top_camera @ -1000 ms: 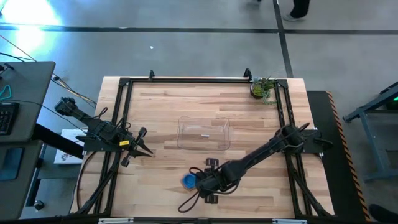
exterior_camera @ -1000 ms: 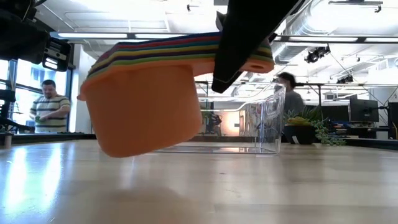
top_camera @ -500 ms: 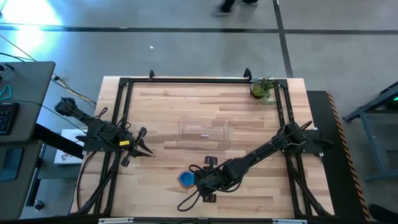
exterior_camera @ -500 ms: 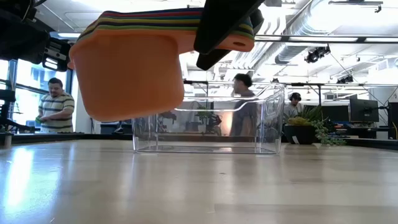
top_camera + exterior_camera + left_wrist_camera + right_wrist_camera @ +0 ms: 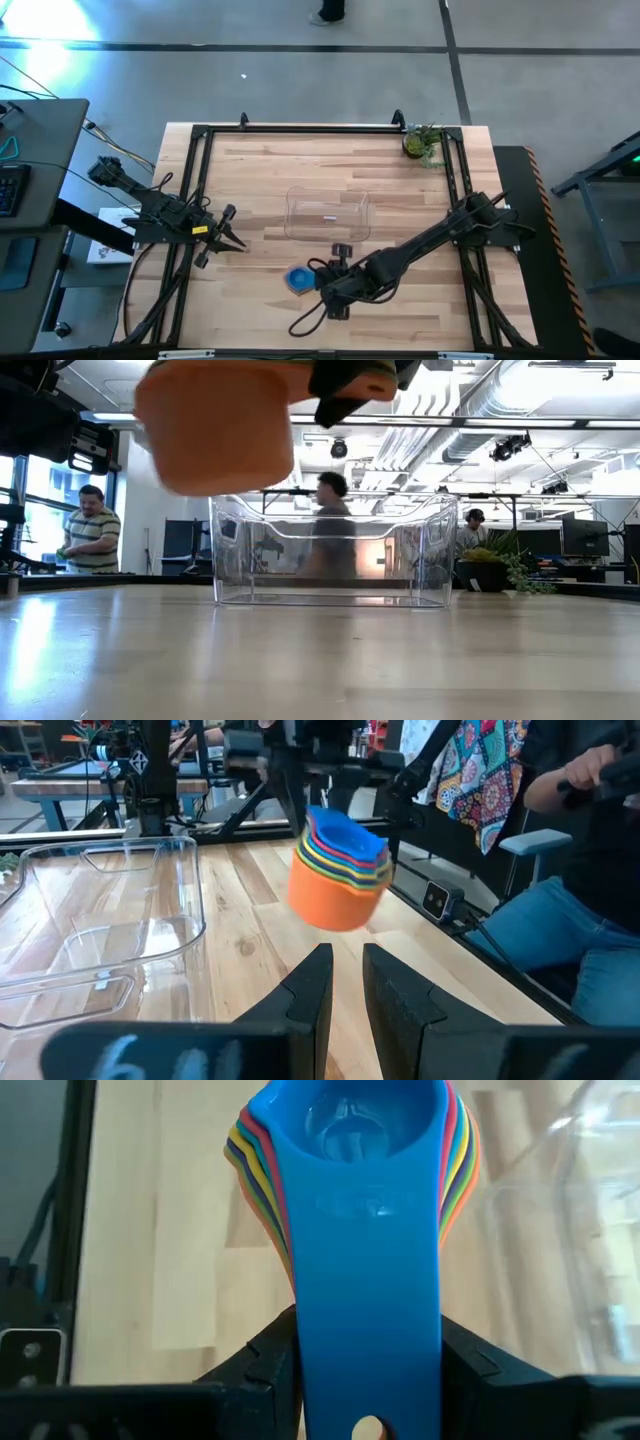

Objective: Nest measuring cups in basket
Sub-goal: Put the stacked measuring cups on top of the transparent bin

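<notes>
- Above the table, just short of the basket, my right gripper pinches the stacked cups by their handles.
- I should keep them level and clear the near wall before lowering.

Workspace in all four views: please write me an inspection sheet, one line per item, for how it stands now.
Surface: light wooden table, black frame rails.
Job's things: nested stack of coloured plastic measuring cups, blue on top, lifted clear of the table; clear plastic rectangular basket, nothing seen inside.
Clutter: small green potted plant at a far corner.
Grippers: right hand shut on the stack's handles; left hand idle at the table's left edge.
Cables: black loop under the right arm.
Surroundings: people beyond the table.
</notes>
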